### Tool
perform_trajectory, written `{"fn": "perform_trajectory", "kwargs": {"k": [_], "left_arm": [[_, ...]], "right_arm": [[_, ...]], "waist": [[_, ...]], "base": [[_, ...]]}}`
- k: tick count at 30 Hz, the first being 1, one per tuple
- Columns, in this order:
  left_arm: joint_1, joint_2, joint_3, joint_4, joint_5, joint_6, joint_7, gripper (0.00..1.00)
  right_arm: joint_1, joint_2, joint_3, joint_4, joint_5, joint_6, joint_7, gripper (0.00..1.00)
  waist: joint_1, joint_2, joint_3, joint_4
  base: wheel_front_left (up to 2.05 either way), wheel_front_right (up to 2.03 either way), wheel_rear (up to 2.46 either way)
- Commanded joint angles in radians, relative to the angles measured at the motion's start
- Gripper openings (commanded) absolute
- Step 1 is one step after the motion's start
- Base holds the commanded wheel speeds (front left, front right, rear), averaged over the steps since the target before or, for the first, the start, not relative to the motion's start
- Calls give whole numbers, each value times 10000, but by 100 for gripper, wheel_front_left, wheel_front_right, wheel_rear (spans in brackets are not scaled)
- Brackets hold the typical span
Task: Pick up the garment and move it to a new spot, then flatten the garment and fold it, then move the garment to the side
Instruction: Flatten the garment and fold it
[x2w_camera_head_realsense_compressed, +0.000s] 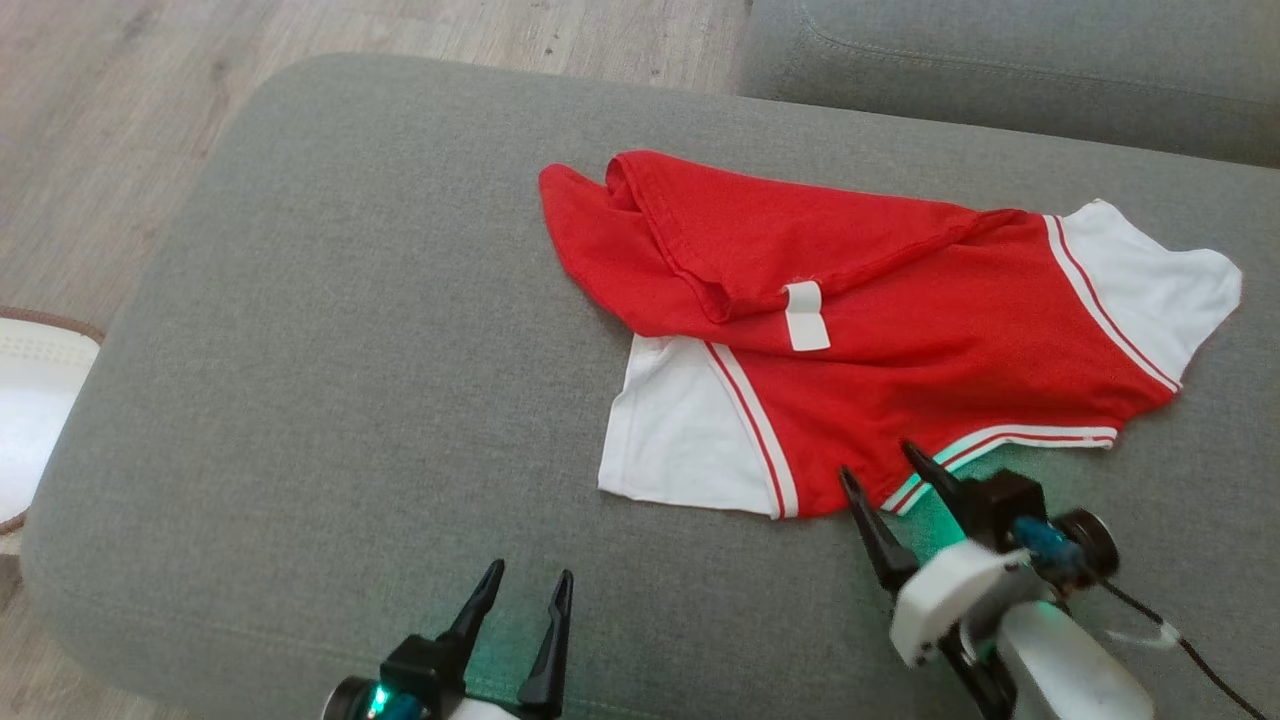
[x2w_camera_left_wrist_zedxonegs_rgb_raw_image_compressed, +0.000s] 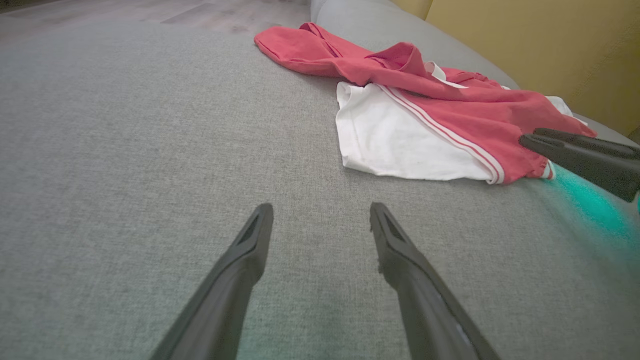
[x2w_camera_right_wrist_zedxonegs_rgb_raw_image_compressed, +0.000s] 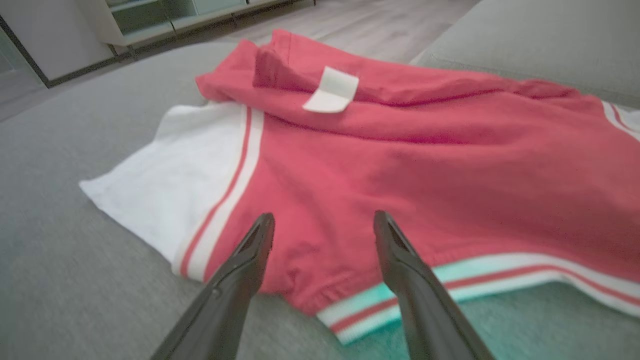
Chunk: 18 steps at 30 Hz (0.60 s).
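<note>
Floor: pale wood-look boards (x2w_camera_head_realsense_compressed: 100, 120), far left and along the top of my head camera.
Round item: white with a brown rim (x2w_camera_head_realsense_compressed: 25, 400), cut off by the left edge; I cannot tell what it is.
Cushion: broad grey fabric seat (x2w_camera_head_realsense_compressed: 350, 300) with rounded corners, bearing everything listed below.
Left gripper: (x2w_camera_head_realsense_compressed: 531, 570) low at the cushion's near edge, fingers spread wide with nothing between them; it hangs over bare grey fabric, apart from the garment.
Garment: red shirt (x2w_camera_head_realsense_compressed: 900, 320) with white sleeves, lying on the right half of the cushion; it is rumpled, with its upper part folded over onto itself.
Near sleeve: white sleeve (x2w_camera_head_realsense_compressed: 670, 430) with a red stripe at its seam, lying flat on the side facing the left gripper.
Tag: small white tag (x2w_camera_head_realsense_compressed: 806, 316) on the folded red edge, mid-garment.
Trim: white-and-red striped band (x2w_camera_head_realsense_compressed: 1010, 438) along the near edge, tinted green by the gripper's lamp.
Right gripper: (x2w_camera_head_realsense_compressed: 877, 458) fingers spread wide, tips over the red cloth just past the trim; I see nothing held, and cannot tell whether the tips touch the fabric.
Far sleeve: second white sleeve (x2w_camera_head_realsense_compressed: 1150, 280), at the garment's right end.
Second cushion: grey (x2w_camera_head_realsense_compressed: 1000, 60), upper right, behind the first.
</note>
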<state>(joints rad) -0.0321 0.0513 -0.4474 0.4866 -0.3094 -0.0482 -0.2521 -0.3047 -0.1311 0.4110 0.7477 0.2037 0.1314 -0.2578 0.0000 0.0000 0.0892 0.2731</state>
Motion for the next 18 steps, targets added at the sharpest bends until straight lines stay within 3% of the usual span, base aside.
{"fn": "perform_trajectory", "kwargs": {"k": [1, 9, 10, 11, 12, 13, 18], "left_arm": [[-90, -11, 311, -251, -51, 59, -97, 100], [-40, -11, 408, -258, -99, 86, -97, 100], [-69, -11, 398, -262, -110, 85, -97, 100], [-100, -11, 388, -272, -125, 88, -97, 100], [-127, -11, 380, -280, -139, 96, -97, 100], [-150, -11, 376, -286, -156, 107, -97, 100], [-241, -11, 333, -352, -228, 161, -97, 100]], "right_arm": [[81, -178, 129, -93, -41, -7, -39, 100], [164, -239, 405, 1025, -630, -7, -39, 100], [89, -225, 407, 1148, -633, -7, -39, 92], [3, -232, 434, 1300, -673, -7, -39, 45], [-85, -227, 420, 1414, -678, -7, -39, 6], [-162, -233, 377, 1520, -671, -7, -39, 0], [-429, -783, -9, 1770, -731, -7, -39, 0]], "waist": [[0, 0, -2, 37], [0, 0, 90, -118], [0, 0, 107, -139], [0, 0, 122, -159], [0, 0, 134, -180], [0, 0, 144, -200], [0, 0, 211, -283]], "base": [[0, 0, 0], [0, 0, 0], [0, 0, 0], [0, 0, 0], [0, 0, 0], [0, 0, 0], [0, 0, 0]]}}
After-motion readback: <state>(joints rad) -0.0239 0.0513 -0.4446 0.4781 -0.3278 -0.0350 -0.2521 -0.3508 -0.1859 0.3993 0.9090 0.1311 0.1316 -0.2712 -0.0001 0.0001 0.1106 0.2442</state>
